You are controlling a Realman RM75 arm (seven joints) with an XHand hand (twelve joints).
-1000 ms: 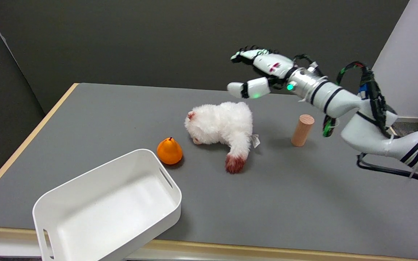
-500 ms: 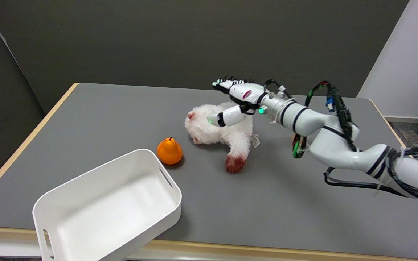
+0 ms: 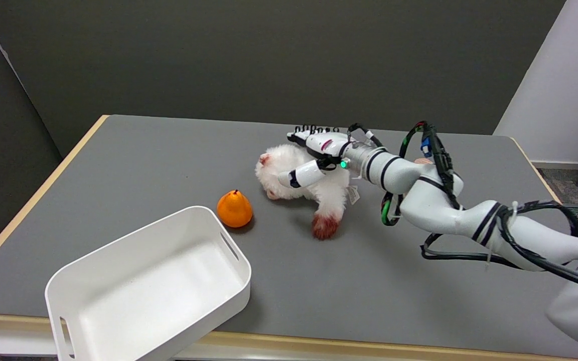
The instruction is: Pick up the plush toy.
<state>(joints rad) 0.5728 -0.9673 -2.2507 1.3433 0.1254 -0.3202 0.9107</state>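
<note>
A white fluffy plush toy (image 3: 289, 168) with a reddish-brown paw lies on its side near the middle of the grey table (image 3: 118, 165). My right hand (image 3: 314, 153) is low over the toy's body, straddling it: the thumb lies across its near side and the other fingers reach over its far side. The fingers are still spread apart and no grip on the fur shows. The toy rests on the table.
An orange toy pear (image 3: 234, 209) stands left of the plush toy. A white empty bin (image 3: 143, 286) sits at the front left, overhanging the table edge. A wooden cylinder (image 3: 422, 161) is almost hidden behind my forearm.
My right hand has come down and leftward from above the table's back onto the plush toy. The arm now covers the wooden cylinder. The toy has not moved.
</note>
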